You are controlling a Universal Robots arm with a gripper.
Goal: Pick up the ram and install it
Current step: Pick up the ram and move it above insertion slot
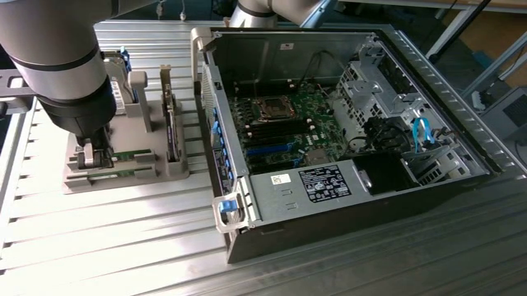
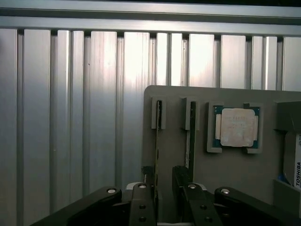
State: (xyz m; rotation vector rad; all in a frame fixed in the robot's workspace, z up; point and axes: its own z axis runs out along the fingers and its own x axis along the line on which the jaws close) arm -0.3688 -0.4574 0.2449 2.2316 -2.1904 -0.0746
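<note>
The ram (image 2: 157, 141) is a thin green stick standing on edge in a slot of the grey parts holder (image 2: 235, 174). My gripper (image 2: 162, 181) is lowered over one end of it and is open. One dark finger (image 2: 142, 193) stands on each side of the stick, with a gap still showing beside it. In the exterior view the gripper (image 1: 93, 157) sits low on the holder (image 1: 123, 180) at the exterior view's left, with a green strip of the ram (image 1: 129, 155) beside it. The open computer case (image 1: 329, 123) lies to the right, its motherboard memory slots (image 1: 261, 132) exposed.
A second thin stick (image 2: 192, 136) stands in the neighbouring slot. The square silver processor (image 2: 236, 127) rests in its own pocket, and a labelled drive (image 2: 295, 162) is at the holder's edge. A dark card (image 1: 170, 123) stands upright on the holder. Ribbed aluminium table (image 1: 123, 246) surrounds everything.
</note>
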